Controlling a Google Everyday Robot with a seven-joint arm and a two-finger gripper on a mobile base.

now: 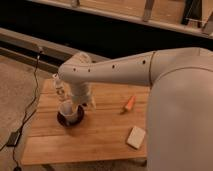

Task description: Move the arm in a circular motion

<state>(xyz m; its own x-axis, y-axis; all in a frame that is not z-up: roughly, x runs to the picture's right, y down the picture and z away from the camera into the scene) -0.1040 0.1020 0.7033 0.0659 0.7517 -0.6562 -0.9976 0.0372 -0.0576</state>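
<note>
Gripper [70, 108] indistinct beneath the arm [116, 70]

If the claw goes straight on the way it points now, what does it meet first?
Probably the dark round dish: the claw, at the end of the arm, points down right above it. Depth is unclear; they may already touch.

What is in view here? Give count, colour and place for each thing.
table: 1, light wood, centre
dish: 1, dark, table's left, under the gripper
carrot-like thing: 1, orange, table's right of centre
block: 1, pale, table's front right
cable: 1, black, floor at left
arm: 1, off-white, reaching from the right over the table
gripper: 1, pale, just above the dish
</note>
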